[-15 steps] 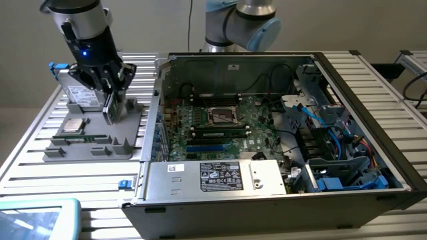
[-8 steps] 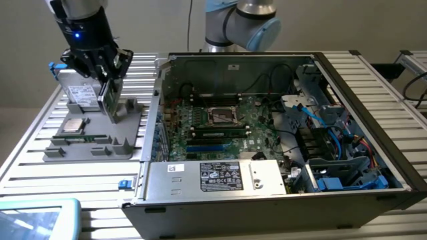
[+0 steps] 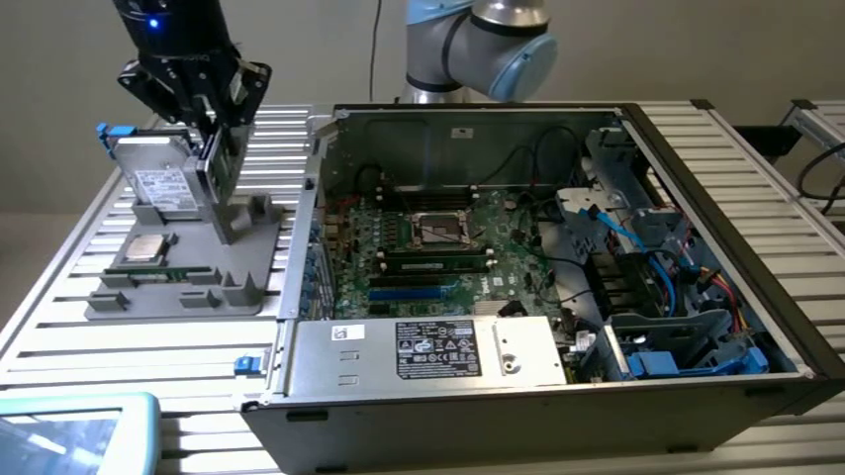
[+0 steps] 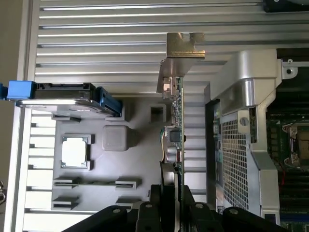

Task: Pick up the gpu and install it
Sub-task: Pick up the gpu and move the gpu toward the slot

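Observation:
The gpu (image 3: 220,163) is a thin dark card hanging edge-down in my gripper (image 3: 212,131), which is shut on its upper edge. It hovers over the upright stand of the grey holder tray (image 3: 251,287), at the exterior view's left; whether its lower edge still touches the stand is unclear. In the wrist view the gpu (image 4: 176,111) appears edge-on, with a green board edge and its silvery metal bracket at the far end. My gripper (image 4: 173,195) clamps the near end. The open computer case (image 3: 739,198) lies to the exterior view's right, its motherboard (image 3: 436,247) exposed.
On the grey tray rest a silver hard drive (image 3: 161,186) with blue tabs, a square processor (image 3: 142,247) and a narrow memory stick (image 3: 165,274). The case's power supply (image 3: 436,348) sits at its near side. A tablet (image 3: 66,430) lies at the table's near corner.

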Tool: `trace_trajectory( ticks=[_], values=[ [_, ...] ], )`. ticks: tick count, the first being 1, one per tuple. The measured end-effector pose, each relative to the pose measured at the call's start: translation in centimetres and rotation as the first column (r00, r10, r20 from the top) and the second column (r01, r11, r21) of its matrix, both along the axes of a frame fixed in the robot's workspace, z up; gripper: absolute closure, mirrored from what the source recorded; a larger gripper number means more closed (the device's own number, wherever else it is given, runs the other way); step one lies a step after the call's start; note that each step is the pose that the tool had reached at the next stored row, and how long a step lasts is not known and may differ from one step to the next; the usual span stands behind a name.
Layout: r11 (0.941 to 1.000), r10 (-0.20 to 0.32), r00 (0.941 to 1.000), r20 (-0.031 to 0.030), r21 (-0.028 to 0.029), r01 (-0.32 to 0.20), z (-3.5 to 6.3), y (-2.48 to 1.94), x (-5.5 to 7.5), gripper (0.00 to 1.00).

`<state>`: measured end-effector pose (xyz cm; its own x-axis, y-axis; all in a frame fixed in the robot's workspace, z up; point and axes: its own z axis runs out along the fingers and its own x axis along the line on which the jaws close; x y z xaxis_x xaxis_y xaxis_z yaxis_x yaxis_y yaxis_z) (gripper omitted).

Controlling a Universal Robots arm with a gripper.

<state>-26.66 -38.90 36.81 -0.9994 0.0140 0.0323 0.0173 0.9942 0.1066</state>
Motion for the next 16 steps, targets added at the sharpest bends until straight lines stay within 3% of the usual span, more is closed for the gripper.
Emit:
trace_trajectory(
  ticks=[6, 16],
  values=[
    [1.0000, 0.000, 1.0000, -0.0002, 0.0044, 0.000, 2.71, -0.01, 2.2, 0.73],
    [1.0000, 0.000, 1.0000, -0.0047, 0.0046, 0.000, 6.65, -0.01, 6.7, 0.73]
  ],
)
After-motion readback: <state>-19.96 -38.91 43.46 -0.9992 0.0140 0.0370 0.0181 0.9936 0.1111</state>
